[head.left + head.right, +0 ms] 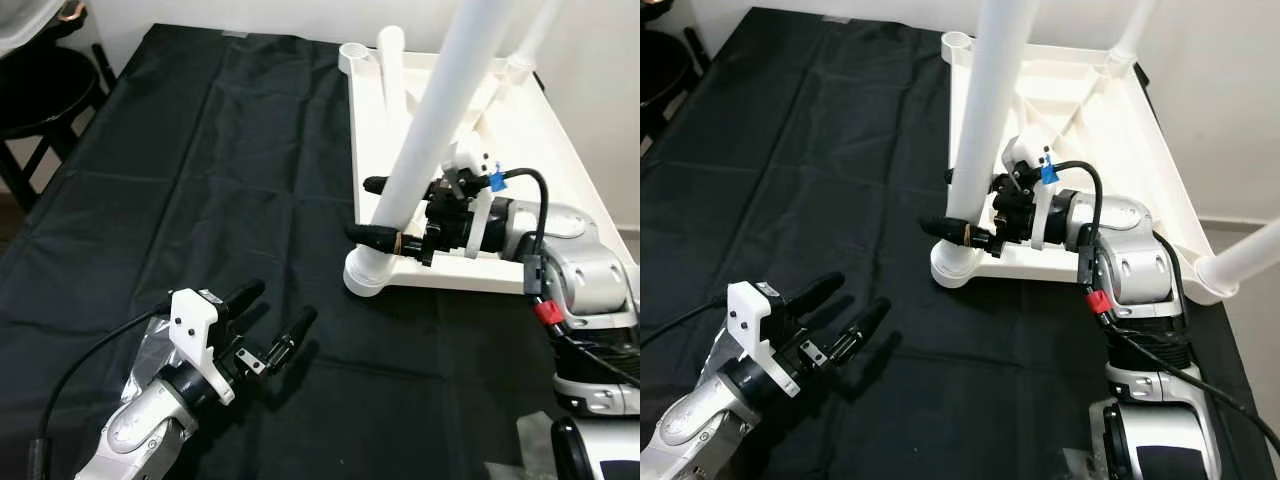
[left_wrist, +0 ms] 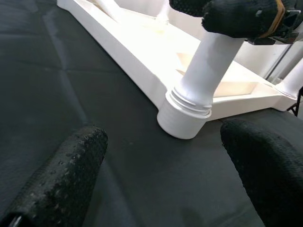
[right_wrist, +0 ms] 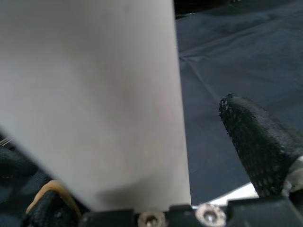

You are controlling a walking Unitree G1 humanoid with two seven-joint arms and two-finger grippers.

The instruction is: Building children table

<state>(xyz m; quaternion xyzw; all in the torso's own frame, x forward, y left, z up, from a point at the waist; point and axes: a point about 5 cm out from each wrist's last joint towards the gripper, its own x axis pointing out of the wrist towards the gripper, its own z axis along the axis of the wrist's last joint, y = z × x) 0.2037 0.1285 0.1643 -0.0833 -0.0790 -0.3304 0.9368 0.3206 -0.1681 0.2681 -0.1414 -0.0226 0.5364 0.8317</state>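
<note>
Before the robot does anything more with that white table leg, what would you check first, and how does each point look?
1. Right hand around the table leg: ok, a finger on each side.
2. Leg seated in the corner socket: not ok, threads show above the socket.
3. Table top lying upside down on the black cloth: ok.
4. Left hand clear of the leg: ok, open over the cloth.
5. Grip firmness: cannot tell.

Open black cloth left; upright table leg blocks right.
</note>
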